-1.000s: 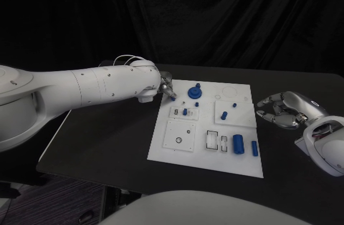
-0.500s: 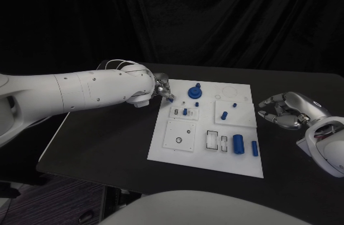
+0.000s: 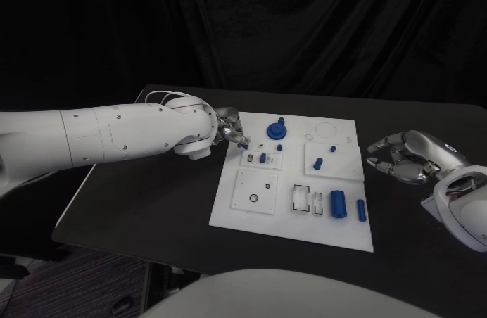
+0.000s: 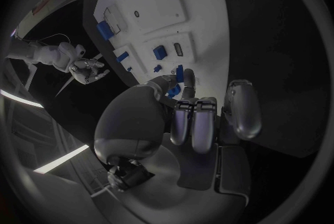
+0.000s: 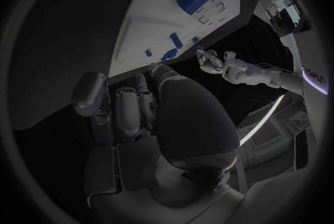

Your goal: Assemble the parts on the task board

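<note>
The left hand (image 3: 229, 126) sits at the upper left corner of the white board (image 3: 335, 226), mostly hidden behind its own bulky arm in the head view. In the left wrist view its fingers (image 4: 191, 123) curl around a small blue piece (image 4: 180, 74), pinching it over the board's edge; how much of the piece lies inside the grip is hard to make out. The right hand (image 3: 404, 156) hovers off the board's right edge at mid frame, fingers curled inward with nothing in them. A blue round knob (image 3: 275, 129) stands near the board's top, and two blue cylinders (image 3: 337, 204) lie at its lower right. Since the earlier frames the left arm has risen a little and its hand has crept slightly rightward; the right hand has stayed put.
</note>
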Controlling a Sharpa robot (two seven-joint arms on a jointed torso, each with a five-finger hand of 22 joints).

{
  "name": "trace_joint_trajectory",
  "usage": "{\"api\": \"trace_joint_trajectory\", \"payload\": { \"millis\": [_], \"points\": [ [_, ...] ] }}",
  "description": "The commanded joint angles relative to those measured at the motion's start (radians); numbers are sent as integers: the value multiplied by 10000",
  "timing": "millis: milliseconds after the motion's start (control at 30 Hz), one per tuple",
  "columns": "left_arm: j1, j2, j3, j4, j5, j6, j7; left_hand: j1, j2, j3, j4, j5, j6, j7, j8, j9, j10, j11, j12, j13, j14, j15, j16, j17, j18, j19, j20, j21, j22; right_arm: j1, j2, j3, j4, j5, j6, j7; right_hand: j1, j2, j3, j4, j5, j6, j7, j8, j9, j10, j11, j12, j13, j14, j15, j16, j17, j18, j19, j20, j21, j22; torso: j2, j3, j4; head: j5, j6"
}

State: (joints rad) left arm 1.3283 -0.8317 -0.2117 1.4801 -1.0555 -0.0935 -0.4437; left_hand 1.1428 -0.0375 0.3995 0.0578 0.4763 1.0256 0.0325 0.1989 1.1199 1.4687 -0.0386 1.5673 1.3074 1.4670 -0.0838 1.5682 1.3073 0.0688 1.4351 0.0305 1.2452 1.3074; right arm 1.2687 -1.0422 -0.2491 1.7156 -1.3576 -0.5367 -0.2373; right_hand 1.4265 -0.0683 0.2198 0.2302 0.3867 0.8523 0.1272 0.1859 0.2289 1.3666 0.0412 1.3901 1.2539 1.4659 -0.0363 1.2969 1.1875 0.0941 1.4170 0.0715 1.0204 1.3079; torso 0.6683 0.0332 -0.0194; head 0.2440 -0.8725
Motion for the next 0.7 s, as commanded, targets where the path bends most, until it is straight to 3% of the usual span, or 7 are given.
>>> {"api": "trace_joint_trajectory", "payload": {
  "millis": [33,367,700],
  "points": [
    [-4,27,6,62,158,-52,-111,-117,36,159,-107,-101,14,-43,-53,-3,1021,-29,35,2634,1038,-55,26,2635,47,5,-71,-31,1658,-25,-31,6,46,-19,-13,-192,76,33,46,8,65,52,4,6,-15,-29,-21,-35,-10,105,12,-44,-15,107,10,-12,-64,1178,7,-2,13,18,-1],
    [-45,149,6,21,162,77,-137,-151,55,235,-136,-136,1,-38,-68,-9,1021,-28,35,2634,1038,-55,26,2635,60,-18,-71,-90,1640,-26,-38,6,54,24,-8,-186,77,28,53,5,71,53,6,5,-20,-36,-19,-41,-18,98,13,-59,-33,107,7,-11,-71,1177,8,11,-18,26,-1],
    [-367,203,6,-3,162,58,-68,-187,72,267,-134,-142,-1,-31,-73,-12,1021,-22,35,2634,1038,-54,26,2635,64,-26,-70,-111,1634,-27,-22,6,42,47,-9,-158,77,28,53,5,71,53,6,5,-20,-36,-19,-41,-18,98,13,-59,-33,107,7,-11,-71,1177,14,-4,-24,25,-1]
  ]
}}
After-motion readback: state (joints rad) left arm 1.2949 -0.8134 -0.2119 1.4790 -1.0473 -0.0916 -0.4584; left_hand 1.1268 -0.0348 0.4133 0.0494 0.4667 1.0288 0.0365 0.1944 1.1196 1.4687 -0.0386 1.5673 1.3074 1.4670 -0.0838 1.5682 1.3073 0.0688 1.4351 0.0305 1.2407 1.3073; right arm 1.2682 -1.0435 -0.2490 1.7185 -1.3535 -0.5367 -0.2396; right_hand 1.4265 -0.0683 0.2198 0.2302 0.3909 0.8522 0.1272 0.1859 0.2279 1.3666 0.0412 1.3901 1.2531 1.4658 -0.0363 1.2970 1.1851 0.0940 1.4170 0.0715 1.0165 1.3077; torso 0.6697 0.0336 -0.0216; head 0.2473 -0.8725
